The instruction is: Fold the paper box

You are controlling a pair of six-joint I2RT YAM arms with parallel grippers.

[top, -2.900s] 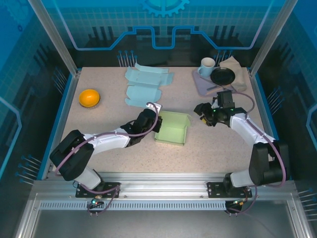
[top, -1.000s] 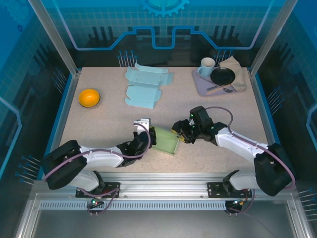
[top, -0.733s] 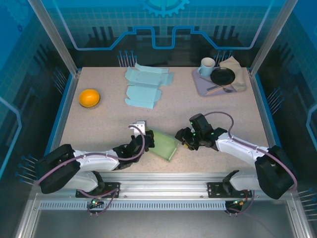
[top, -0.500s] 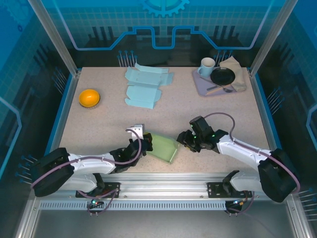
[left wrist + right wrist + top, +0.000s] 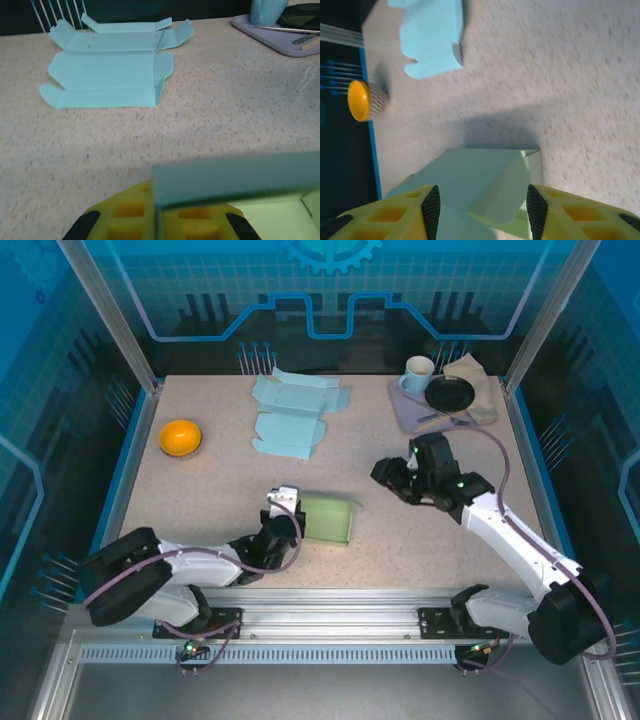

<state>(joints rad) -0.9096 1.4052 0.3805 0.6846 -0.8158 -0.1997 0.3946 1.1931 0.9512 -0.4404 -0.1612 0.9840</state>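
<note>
Top external view had the left arm (image 5: 190,562) lying low along the near edge of the tabletop (image 5: 420,560), stretched rightward to the green box (image 5: 328,519), which sat partly folded. The left fingers (image 5: 125,219) were pressed together on the box's left wall, likely to anchor it while the flaps were worked. Beyond the box lay flat blue box sheets (image 5: 295,415), apparently spares. Right of the box and a little beyond it, the right fingers (image 5: 390,212) hung apart and empty. They were clear of the box but pointed back toward it. The right arm (image 5: 505,530) was bent at the elbow, probably lining up for a flap.
</note>
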